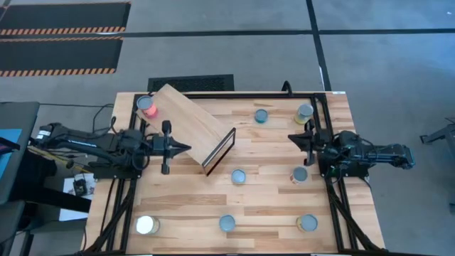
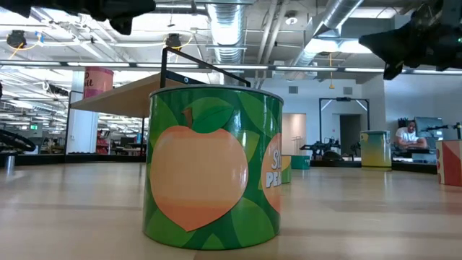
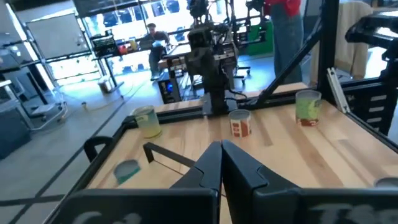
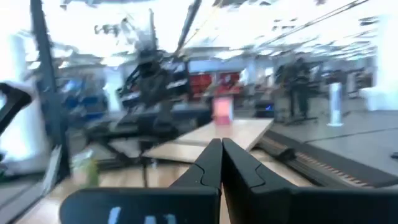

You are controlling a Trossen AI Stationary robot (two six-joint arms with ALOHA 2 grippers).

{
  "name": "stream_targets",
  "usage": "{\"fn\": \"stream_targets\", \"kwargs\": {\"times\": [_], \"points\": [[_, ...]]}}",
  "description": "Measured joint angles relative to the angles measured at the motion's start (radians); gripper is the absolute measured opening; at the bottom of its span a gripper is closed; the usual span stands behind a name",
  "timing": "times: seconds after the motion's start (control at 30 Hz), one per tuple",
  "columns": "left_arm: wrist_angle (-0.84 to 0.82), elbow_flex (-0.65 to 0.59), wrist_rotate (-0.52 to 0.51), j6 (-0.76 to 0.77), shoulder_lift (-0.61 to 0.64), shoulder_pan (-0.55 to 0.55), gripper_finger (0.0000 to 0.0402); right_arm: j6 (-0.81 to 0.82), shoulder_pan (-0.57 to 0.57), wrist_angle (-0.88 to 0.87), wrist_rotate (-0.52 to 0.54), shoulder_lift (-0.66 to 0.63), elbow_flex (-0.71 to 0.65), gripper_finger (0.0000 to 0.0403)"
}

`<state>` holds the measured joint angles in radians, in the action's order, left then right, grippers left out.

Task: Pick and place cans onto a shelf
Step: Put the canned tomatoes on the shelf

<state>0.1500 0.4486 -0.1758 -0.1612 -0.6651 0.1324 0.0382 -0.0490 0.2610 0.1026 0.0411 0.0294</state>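
The shelf [image 1: 186, 122] is a light wood board with a dark-edged end panel [image 1: 219, 151], standing askew at the table's far left. A red can [image 1: 148, 107] stands on its far left corner and also shows in the low view [image 2: 99, 81]. Several cans stand on the tabletop: blue-lidded ones [image 1: 261, 115] [image 1: 238, 176] [image 1: 227, 223], a yellow-sided one [image 1: 304, 112], a white-lidded one [image 1: 146, 225]. A green peach can [image 2: 213, 166] fills the low view. My left gripper [image 1: 187, 148] is shut and empty above the shelf's near edge. My right gripper [image 1: 291, 137] is shut and empty, raised over the table's right part.
More cans stand at the right [image 1: 299, 174] and near right [image 1: 307, 223]. A black frame [image 1: 334, 192] runs along the table's edges. In the left wrist view, a person sits in the room beyond the table [image 3: 153, 38].
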Motion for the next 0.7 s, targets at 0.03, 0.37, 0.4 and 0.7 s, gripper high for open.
{"fn": "stream_targets", "kwargs": {"times": [0.03,0.37,0.4,0.7], "points": [[0.001,-0.002,-0.001,0.0,0.0,0.004,0.0,-0.03,0.015,-0.01,-0.016,0.002,0.011,0.0018],[0.01,-0.008,-0.001,0.0,0.006,0.007,0.0,-0.024,0.264,-0.23,0.303,0.305,0.163,0.0008],[0.008,-0.008,-0.001,0.0,0.006,0.007,0.0,0.0,0.298,-0.244,0.326,0.351,0.173,0.0008],[0.004,-0.008,-0.001,0.013,0.005,0.007,0.0,0.259,0.564,-0.441,0.533,0.723,0.363,0.0028]]}}
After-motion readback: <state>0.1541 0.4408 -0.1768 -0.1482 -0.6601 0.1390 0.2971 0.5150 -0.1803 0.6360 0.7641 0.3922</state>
